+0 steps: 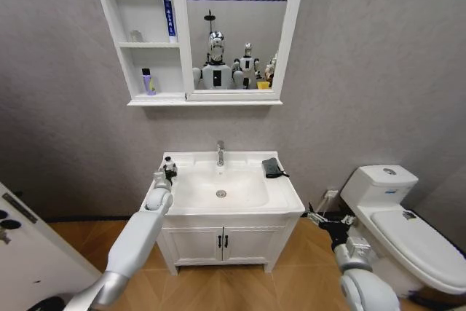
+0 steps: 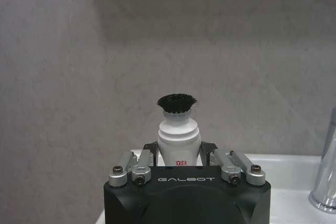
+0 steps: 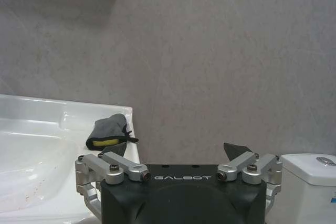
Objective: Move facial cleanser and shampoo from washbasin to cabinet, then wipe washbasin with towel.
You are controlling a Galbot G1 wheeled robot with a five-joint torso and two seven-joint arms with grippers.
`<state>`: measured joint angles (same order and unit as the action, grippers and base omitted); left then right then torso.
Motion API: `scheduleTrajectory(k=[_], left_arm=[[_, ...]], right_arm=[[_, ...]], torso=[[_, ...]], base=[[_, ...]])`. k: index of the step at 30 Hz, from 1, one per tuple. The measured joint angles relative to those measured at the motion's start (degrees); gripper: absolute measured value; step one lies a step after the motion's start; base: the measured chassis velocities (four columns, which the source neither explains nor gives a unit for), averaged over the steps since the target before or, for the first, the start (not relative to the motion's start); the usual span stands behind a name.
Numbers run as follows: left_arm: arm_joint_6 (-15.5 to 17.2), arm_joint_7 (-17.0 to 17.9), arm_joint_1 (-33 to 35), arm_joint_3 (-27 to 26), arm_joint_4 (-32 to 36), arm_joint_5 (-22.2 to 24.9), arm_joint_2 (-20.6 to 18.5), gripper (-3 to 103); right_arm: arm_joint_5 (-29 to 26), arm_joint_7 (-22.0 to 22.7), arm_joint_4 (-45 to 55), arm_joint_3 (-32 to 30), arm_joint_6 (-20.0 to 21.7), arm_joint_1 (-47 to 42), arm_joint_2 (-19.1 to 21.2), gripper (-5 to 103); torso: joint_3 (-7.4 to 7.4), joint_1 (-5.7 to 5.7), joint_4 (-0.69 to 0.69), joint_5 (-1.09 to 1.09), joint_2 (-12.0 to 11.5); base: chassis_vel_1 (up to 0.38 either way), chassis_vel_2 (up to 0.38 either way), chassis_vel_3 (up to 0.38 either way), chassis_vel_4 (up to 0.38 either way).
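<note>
My left arm is stretched forward and up from low left, forearm angled toward the back-left corner of the washbasin. Left gripper is at that corner; its fingers sit on either side of a white bottle with a black bristly cap, clamped on its body. The bottle stands upright, right at the basin's left rear edge near the wall, with the chrome tap off to its right.

My right arm is low at the right, beside the vanity and in front of the toilet. Right gripper points toward the wall, with its fingers spread wide apart and holding nothing.

The towel is a dark folded cloth on the right rear of the washbasin surface, near the edge; the right wrist view shows a bit of yellow in its fold.

The cabinet hangs above. Its open shelves hold a tall blue tube on the upper shelf and a small purple bottle on the lower one.
</note>
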<state>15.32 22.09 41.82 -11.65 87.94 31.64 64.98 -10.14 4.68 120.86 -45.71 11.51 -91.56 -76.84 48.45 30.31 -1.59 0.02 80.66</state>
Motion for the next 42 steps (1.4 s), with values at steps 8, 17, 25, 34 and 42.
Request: scheduleTrajectory(k=[8,17,25,34,42], left_arm=[[12.4,9.2,-4.2,1.8,22.1,17.1,-15.1,40],[22.1,15.8,-32.7,11.6,15.0,34.4,-20.5,40],[22.6,8.7,-52.5,18.3,-4.1,34.2,-10.9,40],[20.5,2.3,-58.0,18.0,-23.0,24.7,-1.2,40],[19.9,-4.9,-60.8,17.3,-34.3,15.3,1.8,40]], right_arm=[[0.1,-0.4,-1.9,0.2,-1.0,-0.3,0.6,100],[-1.0,-0.2,-2.1,0.2,0.4,1.4,1.1,100],[-1.6,-0.1,-2.0,-0.5,0.7,0.9,1.1,100],[-2.1,0.0,-2.9,-1.5,0.2,0.6,1.2,100],[-2.8,0.2,-4.5,-1.9,0.2,1.3,1.7,100]], torso=[[-0.01,-0.01,0.00,-0.01,0.0],[0.00,-0.01,-0.01,-0.01,0.0],[0.00,0.00,0.00,0.01,0.0],[0.01,0.01,0.00,0.01,0.0],[0.00,0.01,0.02,-0.01,0.0]], base=[[0.000,0.000,0.000,0.000],[0.000,0.000,0.000,0.000],[0.000,0.000,0.000,0.000],[0.000,0.000,0.000,0.000],[0.000,0.000,0.000,0.000]])
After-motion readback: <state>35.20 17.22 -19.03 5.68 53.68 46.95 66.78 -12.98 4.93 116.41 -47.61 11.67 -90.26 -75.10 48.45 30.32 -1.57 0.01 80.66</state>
